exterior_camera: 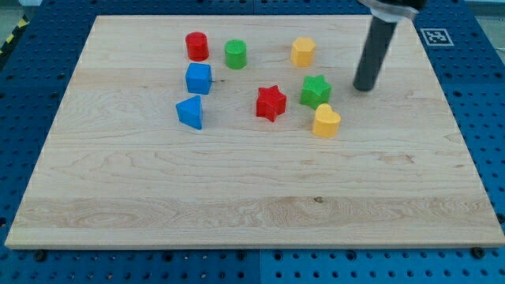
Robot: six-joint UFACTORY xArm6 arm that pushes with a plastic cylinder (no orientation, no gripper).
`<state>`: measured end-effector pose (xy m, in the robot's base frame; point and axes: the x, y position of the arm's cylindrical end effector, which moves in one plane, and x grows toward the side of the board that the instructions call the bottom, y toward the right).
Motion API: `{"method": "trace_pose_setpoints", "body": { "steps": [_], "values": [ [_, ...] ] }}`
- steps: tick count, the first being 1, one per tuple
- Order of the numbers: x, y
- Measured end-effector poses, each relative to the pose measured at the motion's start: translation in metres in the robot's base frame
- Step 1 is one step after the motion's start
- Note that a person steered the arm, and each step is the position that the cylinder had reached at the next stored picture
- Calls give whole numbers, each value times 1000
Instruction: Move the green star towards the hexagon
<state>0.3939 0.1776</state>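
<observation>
Yellow heart (326,122) nearest, green star (316,91) left of my tip (364,87), no pincer visible

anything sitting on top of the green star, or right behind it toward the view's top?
Nothing sits on the green star. Toward the view's top is bare board, then the yellow hexagon. My tip stands apart to its right. The star's far side and underside are hidden.

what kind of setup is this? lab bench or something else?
Likely a robotics lab bench: a pale wooden board lies on a blue perforated table, a printed fiducial marker sits by the board's corner, and small coloured plastic blocks, like the green star block, look like test props.
</observation>
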Motion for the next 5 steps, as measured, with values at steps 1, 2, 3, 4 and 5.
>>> {"method": "trace_pose_setpoints", "body": {
  "steps": [1, 2, 3, 4, 5],
  "values": [
    [49, -21],
    [53, -23],
    [41, -39],
    [28, -62],
    [23, -82]
  ]
}}
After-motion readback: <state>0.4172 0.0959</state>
